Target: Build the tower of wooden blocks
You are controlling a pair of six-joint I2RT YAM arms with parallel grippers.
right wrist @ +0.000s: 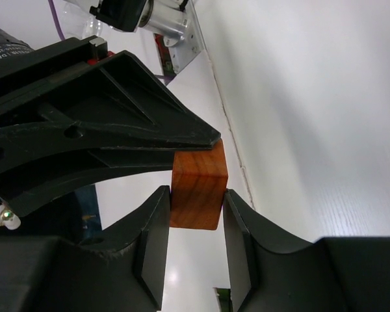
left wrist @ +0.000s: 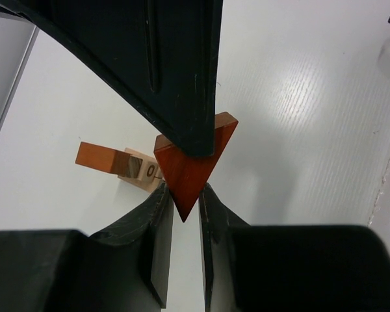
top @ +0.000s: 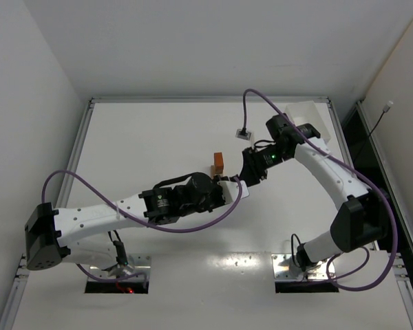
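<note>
the overhead view alone shows the whole table [top: 144, 137]: the tower [top: 218, 163] near the middle, a reddish-brown piece over tan, and the white box [top: 311, 118] at the far right corner, partly behind the right arm, its inside not readable from here. in that view the two arm ends meet just right of the tower and cover what they hold. the left wrist view shows it: a reddish-brown triangular wedge [left wrist: 194, 164], point down, its tip pinched between the fingertips of the left pincer [left wrist: 184, 192], which are drawn nearly together. one black finger of the other arm lies across the wedge's upper face. behind it, to the left, are a reddish-brown brick [left wrist: 99, 158] and a tan block [left wrist: 140, 173] with a printed mark, meeting end to end; whether the wedge touches them i cannot tell. the right wrist view shows the wedge end-on as a square brown face, sitting between the fingers of the right pincer [right wrist: 196, 194], which press on both its sides, with the left arm's black body just above.
</note>
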